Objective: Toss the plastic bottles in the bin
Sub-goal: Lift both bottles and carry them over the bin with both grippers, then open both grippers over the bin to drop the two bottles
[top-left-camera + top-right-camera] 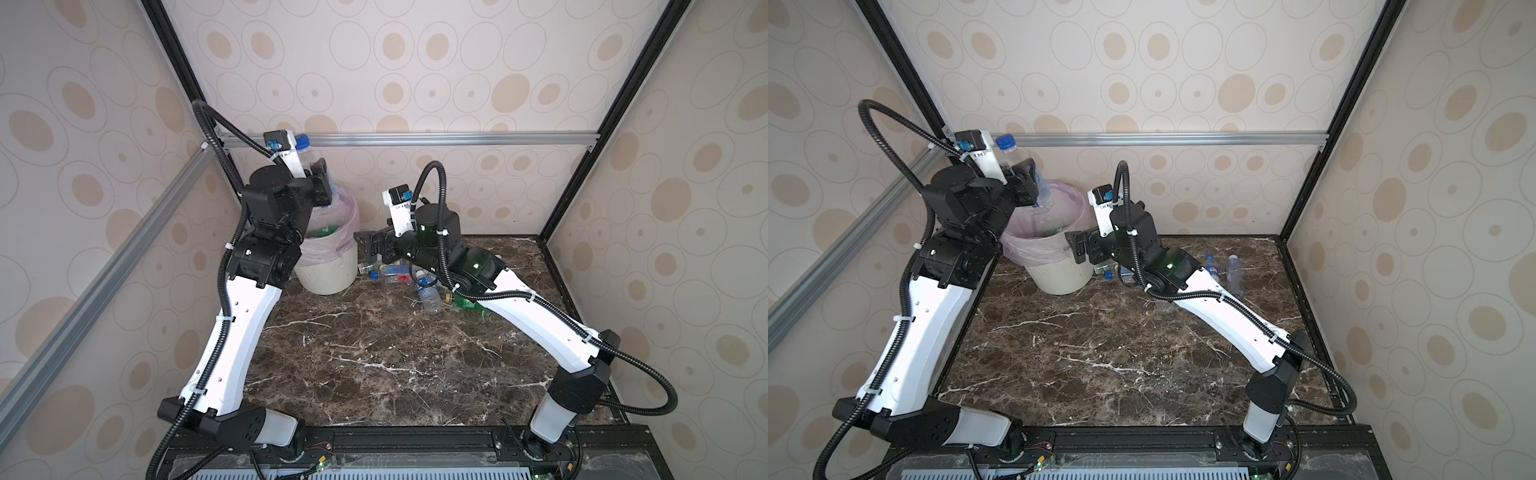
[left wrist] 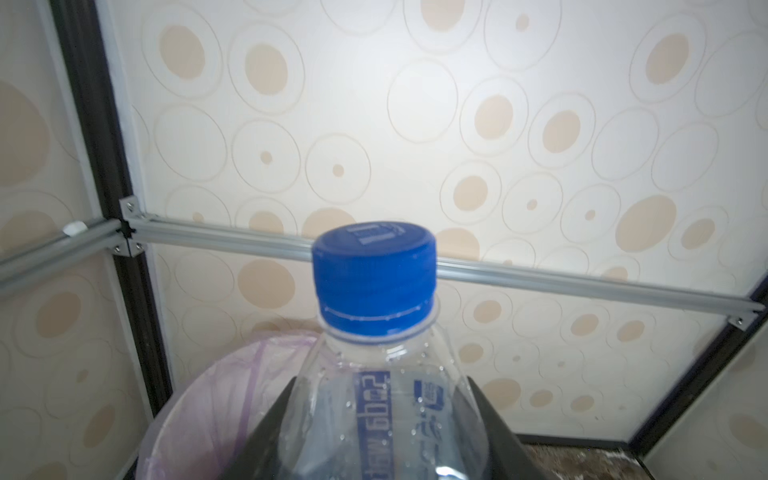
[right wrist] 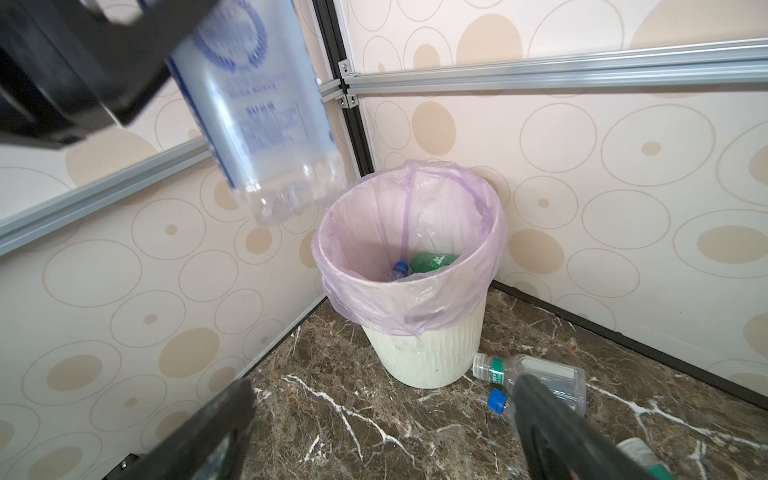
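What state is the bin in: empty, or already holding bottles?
Holding bottles. In the right wrist view, the bin has a green bottle and a blue-capped clear bottle lying at its bottom.

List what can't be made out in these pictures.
- Bin contents: right wrist view, the near rim hides all but a green bottle and a blue cap.
- Loose bottles: both top views, the right arm covers part of the pile, so no count.
- Held bottle label: right wrist view, blurred.
- Left gripper: left wrist view, cut off by the edge.
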Robot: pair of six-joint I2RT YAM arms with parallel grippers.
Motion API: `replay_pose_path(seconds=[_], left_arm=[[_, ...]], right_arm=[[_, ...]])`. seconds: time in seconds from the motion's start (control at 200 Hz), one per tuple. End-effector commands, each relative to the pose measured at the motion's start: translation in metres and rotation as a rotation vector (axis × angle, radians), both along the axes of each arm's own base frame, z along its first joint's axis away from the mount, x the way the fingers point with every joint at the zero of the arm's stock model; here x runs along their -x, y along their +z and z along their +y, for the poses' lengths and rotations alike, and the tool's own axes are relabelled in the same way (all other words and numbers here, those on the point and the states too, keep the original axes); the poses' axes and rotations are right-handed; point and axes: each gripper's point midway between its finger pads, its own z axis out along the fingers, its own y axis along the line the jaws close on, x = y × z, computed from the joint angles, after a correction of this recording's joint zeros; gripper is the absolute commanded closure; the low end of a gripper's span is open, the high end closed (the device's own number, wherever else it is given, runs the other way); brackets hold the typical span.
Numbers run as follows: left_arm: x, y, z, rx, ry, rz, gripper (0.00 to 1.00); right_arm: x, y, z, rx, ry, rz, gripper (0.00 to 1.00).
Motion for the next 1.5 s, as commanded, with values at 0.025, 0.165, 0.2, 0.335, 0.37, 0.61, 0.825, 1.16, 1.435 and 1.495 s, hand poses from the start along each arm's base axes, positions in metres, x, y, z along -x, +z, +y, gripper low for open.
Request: replay_pose_path(seconds=[0.025,0.165,0.2,0.335,0.37,0.61,0.825,1.16,1.435,1.495], left_arm=[[0.018,0.052,0.017,-0.019,0.077,-0.151,0.47],[0.011,0.052,0.017,-0.022,0.088,-0.153,0.47],[0.007,0.048,0.016,-0.027,0.089,-0.142,0.47],[-0.028,0.012,0.017,-0.014,0.082,-0.059,0.46],[-0.049,-0.007,0.019,-0.013,0.070,-0.006,0.46],[-0.127,-0.089,0.028,0.067,0.056,0.304,0.10],[-0.109,-0.082,0.025,0.083,0.020,0.249,0.01],[-0.095,-0.086,0.021,0.081,-0.009,0.255,0.01],[-0.085,-0.083,-0.005,0.063,-0.081,0.247,0.01],[-0.081,-0.084,-0.013,0.060,-0.098,0.246,0.01]], right_arm=[[0.000,-0.008,0.007,0.006,0.017,0.022,0.00],[0.000,-0.018,0.007,0.013,0.020,0.038,0.00],[0.000,-0.019,0.008,0.015,0.020,0.039,0.00],[-0.001,-0.028,0.010,0.032,0.024,0.052,0.00],[-0.001,-0.030,0.010,0.034,0.027,0.057,0.00],[0.002,-0.040,0.008,0.018,0.026,0.083,0.00],[0.005,-0.044,0.004,0.022,0.022,0.087,0.00],[0.007,-0.047,-0.003,0.023,0.003,0.100,0.00],[0.011,-0.066,-0.026,0.073,-0.053,0.113,0.00],[0.011,-0.071,-0.035,0.083,-0.075,0.117,0.00]])
